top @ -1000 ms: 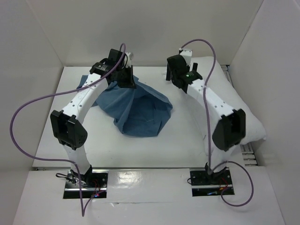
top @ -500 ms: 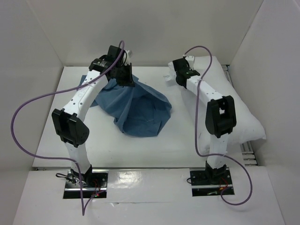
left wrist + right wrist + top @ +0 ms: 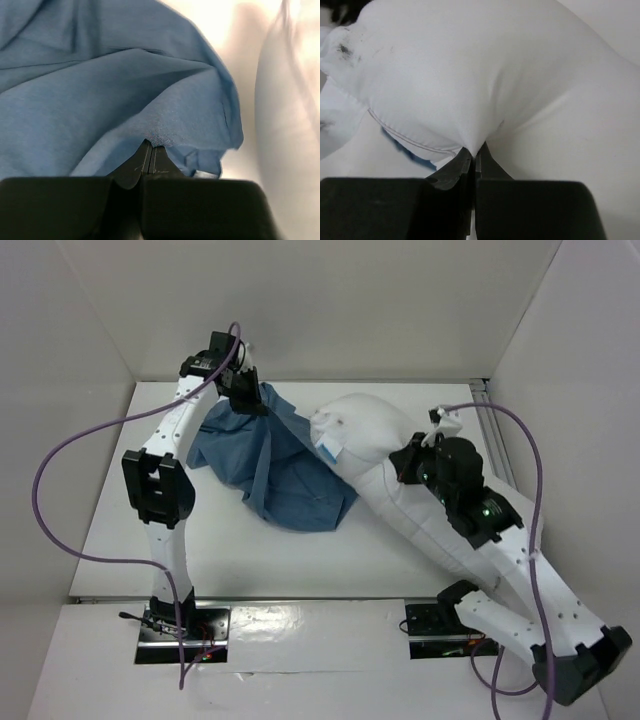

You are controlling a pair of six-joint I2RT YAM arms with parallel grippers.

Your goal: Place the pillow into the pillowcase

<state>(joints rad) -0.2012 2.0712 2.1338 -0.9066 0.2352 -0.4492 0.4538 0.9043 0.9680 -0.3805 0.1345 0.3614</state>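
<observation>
So the pillow (image 3: pixel 385 498) wasn't in yet. It lay diagonally across the right half of the table (image 3: pixel 230 550), its far-left corner nosing right up against the right edge of the pillowcase (image 3: pixel 290 465) and its other end running off toward the near right. The pillowcase sat bunched in a wrinkly heap at the far left-centre, and I honestly couldn't tell where its mouth was or whether it was held open at all. The left gripper (image 3: pixel 151 150) was pinched tight on a fold of the blue cloth up at the far side, lifting it a bit. The right gripper (image 3: pixel 474 152) was clamped down on a tuck of the pillow's white fabric near its middle. I'd call it early: both grabs made, all the stuffing left to do. Room-wise, the near-left of the table was open, but walls boxed in the left, far and right sides, and the pillow's near end was crowding the right edge.
</observation>
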